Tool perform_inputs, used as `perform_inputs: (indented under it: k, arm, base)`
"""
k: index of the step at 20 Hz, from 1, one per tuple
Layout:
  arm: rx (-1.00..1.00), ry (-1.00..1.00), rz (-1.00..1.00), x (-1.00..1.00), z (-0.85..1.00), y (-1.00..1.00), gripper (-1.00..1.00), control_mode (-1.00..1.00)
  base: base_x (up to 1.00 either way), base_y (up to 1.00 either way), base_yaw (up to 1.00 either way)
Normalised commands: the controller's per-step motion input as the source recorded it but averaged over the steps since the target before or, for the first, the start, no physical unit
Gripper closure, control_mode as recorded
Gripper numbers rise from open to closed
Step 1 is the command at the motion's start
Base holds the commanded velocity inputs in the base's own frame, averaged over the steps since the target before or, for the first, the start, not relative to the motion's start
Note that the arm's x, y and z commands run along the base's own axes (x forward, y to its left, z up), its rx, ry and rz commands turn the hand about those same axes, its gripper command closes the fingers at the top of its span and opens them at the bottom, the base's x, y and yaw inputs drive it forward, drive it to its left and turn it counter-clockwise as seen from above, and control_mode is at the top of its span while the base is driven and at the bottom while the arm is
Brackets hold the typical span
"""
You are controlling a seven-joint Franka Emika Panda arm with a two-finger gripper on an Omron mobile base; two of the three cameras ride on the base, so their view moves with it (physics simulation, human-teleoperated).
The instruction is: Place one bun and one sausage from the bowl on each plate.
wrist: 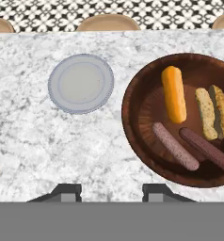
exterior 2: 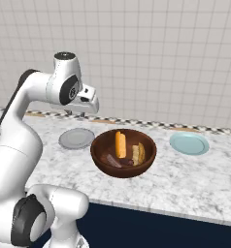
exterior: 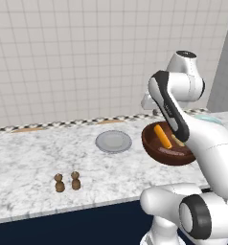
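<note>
- Left base view: the brown bowl [exterior: 160, 149] is seen on the marble counter [exterior: 34, 158], toward its right end, partly hidden by the white arm [exterior: 183, 119]. An orange bun [exterior: 162, 136] is seen lying in the bowl. The grey plate [exterior: 114, 141] is seen just left of the bowl, a little apart from it, near the back wall edge. A slice of the blue-green plate [exterior: 209, 119] is seen behind the arm, at the far right of the counter. Two small brown shakers [exterior: 67, 182] are stood side by side near the front edge.
- Right base view: the bowl [exterior 2: 123, 153] is seen in the middle of the counter, between the two plates. The grey plate [exterior 2: 76, 138] is on its left and the blue-green plate [exterior 2: 189, 143] on its right; both are bare. The orange bun [exterior 2: 120, 144] and a paler bun [exterior 2: 138, 153] are seen in the bowl. The gripper is held up high over the back of the counter, above the grey plate.
- Hand view: the counter is looked down on from above. The gripper [wrist: 111, 193] fingertips are seen apart with nothing between them, so the jaws are released. In the bowl [wrist: 132, 117] are seen the orange bun [wrist: 174, 93], a paler bun split into two halves, and two dark sausages [wrist: 191, 146]. The grey plate [wrist: 81, 83] is seen left of the bowl, not touching it.
</note>
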Motion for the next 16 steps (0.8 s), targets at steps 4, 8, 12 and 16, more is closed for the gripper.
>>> perform_inputs:
  k: [4, 8, 12, 16]
  arm:
    - [0.00, 0.00, 0.00, 0.08, -0.15, -0.02, -1.00, -1.00]
    - [0.00, 0.00, -0.01, 0.46, -0.58, -0.43, -1.00, -1.00]
    - [0.00, 0.00, -0.05, 0.38, -0.54, -0.69, -1.00, -1.00]
    - [0.00, 0.00, -0.03, 0.29, -0.42, -0.47, -1.00, -1.00]
  base:
    - [0.00, 0.00, 0.00]
    - [0.00, 0.00, 0.00]
    - [0.00, 0.00, 0.00]
    - [0.00, 0.00, 0.00]
